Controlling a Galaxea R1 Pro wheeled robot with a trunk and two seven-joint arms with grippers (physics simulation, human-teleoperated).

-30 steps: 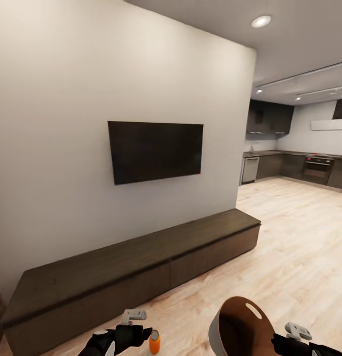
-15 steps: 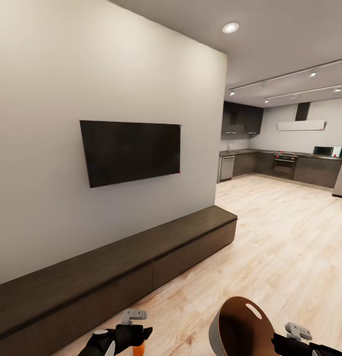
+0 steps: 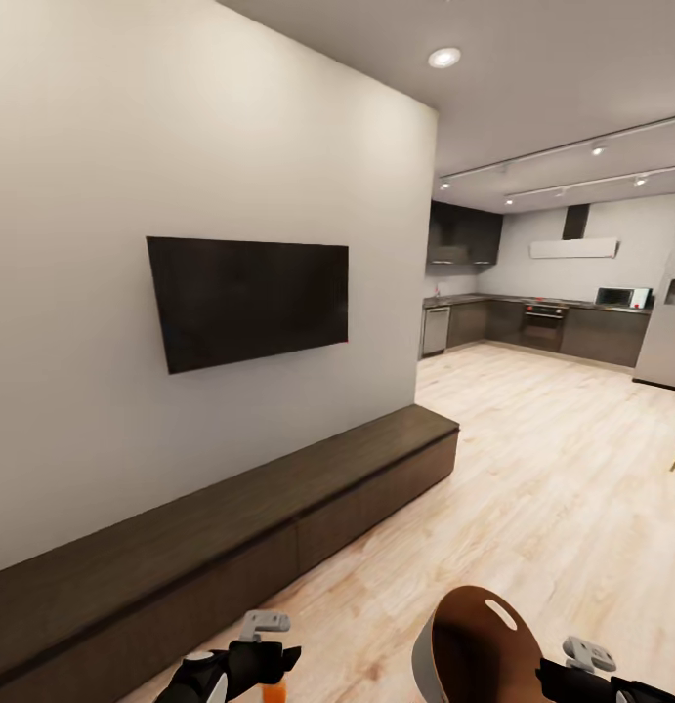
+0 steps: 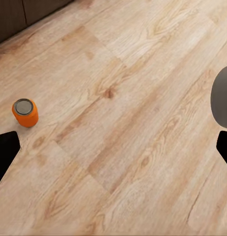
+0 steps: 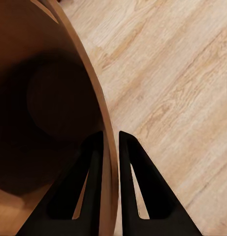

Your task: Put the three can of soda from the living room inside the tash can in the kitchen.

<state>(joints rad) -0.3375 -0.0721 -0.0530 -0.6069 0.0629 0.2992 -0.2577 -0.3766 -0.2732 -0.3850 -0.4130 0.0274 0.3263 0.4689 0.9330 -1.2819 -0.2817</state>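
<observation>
1. Two arms reach forward at the bottom edge of the head view, the left gripper (image 3: 278, 656) low at the left and the right gripper (image 5: 109, 142) low at the right, both above the pale wood floor (image 3: 571, 469).
2. Left arm: the black forearm is held roughly level, pointing forward and slightly inward. In the left wrist view its dark fingers (image 4: 5, 152) show at opposite edges, set wide apart with only floor between them; they hold nothing.
3. Right arm: it is also held level and carries the tash can (image 3: 479, 649). In the right wrist view the two black fingers (image 5: 91, 162) straddle the bin's thin copper-brown wall, one inside and one outside, closed onto it at the rim.
4. Tash can: it is upright with its open mouth facing up, its oval handle cutout on the far side of the rim in the head view. Its interior is dark in the right wrist view, and whether anything lies within cannot be told.
5. Can of soda (image 4: 25, 112): one orange can with a grey top stands upright on the floor, near the left gripper but apart from it; its top edge shows just below that gripper in the head view.
6. Surroundings: a black wall TV (image 3: 247, 298) hangs above a long low dark bench (image 3: 230, 527); the kitchen (image 3: 532, 327) lies well beyond, across the open floor.
</observation>
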